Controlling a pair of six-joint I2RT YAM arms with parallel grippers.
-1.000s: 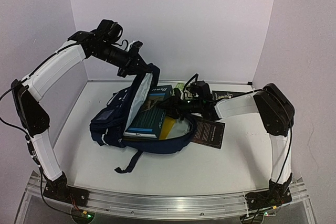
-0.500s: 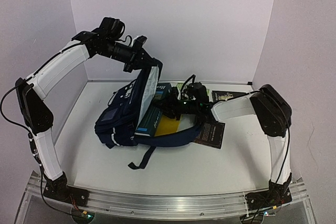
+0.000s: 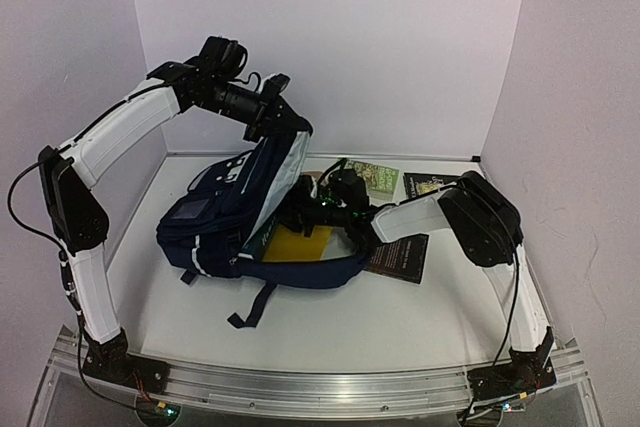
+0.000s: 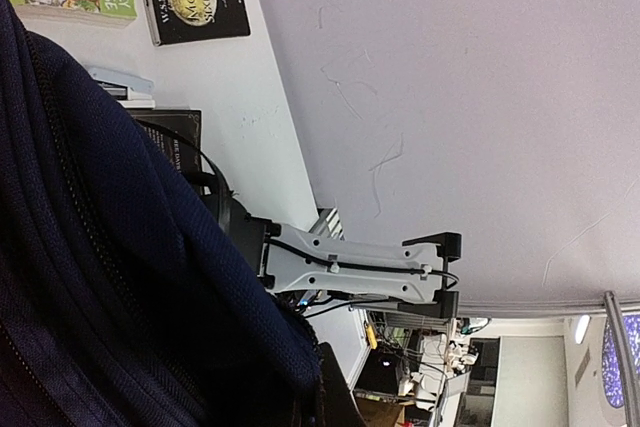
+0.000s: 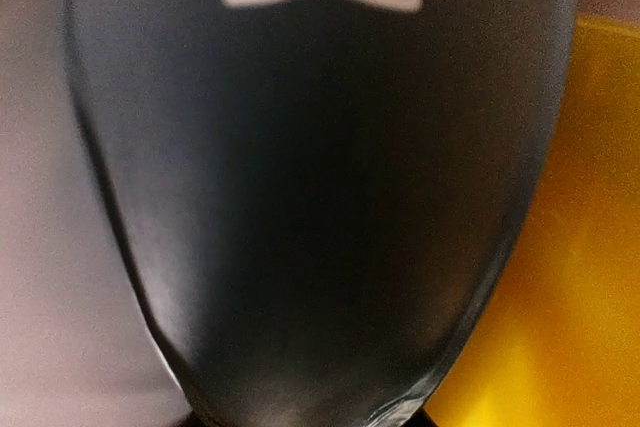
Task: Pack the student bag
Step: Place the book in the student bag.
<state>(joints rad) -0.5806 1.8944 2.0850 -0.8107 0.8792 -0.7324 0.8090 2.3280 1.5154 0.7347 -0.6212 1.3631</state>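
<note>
The student bag, navy blue, lies on its side on the white table with its mouth facing right. My left gripper is shut on the bag's upper opening edge and holds it lifted; navy fabric covers the left and lower left of the left wrist view. My right gripper is at the bag's mouth, shut on a dark book whose cover fills the right wrist view and hides the fingers. Most of the book is inside the bag. A yellow item lies in the opening beneath it.
A green book and a black book lie flat at the back right. Another black book lies under my right forearm. A black bag strap trails toward the near edge. Walls close in left, back and right.
My right gripper has pushed the book leftward, deeper into the bag. The whole bag has slid left. My left gripper has kept its hold on the raised edge, shifting slightly right.
</note>
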